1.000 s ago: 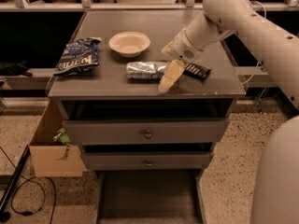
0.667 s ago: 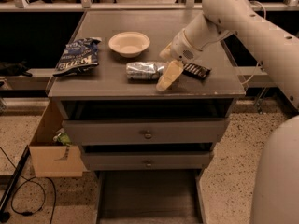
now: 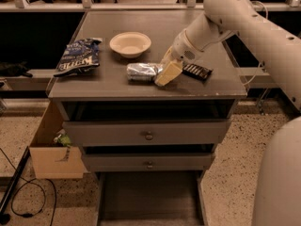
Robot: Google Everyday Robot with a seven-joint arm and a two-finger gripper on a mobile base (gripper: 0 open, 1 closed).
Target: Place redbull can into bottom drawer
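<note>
Looking at my feed: the redbull can (image 3: pixel 143 71) is lying on its side on the grey cabinet top (image 3: pixel 106 81), close to the front edge and roughly mid-width. It reads as a slim, shiny silver cylinder with a bit of blue, and the highlights make the surface look almost crinkly. Its long axis runs left to right, pretty much parallel to the front edge of the top. I can't tell which end is the lid.

The gripper (image 3: pixel 167 73) is down at the can's right end, angled in from the upper right off the big cream arm (image 3: pixel 244 27). It overlaps that end of the can from my angle, and I honestly can't tell whether it's open, closed or holding the can.

A dark candy bar (image 3: pixel 197 71) lies flat just to the right of the gripper. A cream bowl (image 3: pixel 130 44) sits behind the can, and a blue chip bag (image 3: pixel 79 56) is off to the left.

The bottom drawer (image 3: pixel 150 199) is pulled out below the two knobbed drawers (image 3: pixel 148 134), showing a dark flat floor. A cardboard box (image 3: pixel 49 152) stands at the cabinet's left side.
</note>
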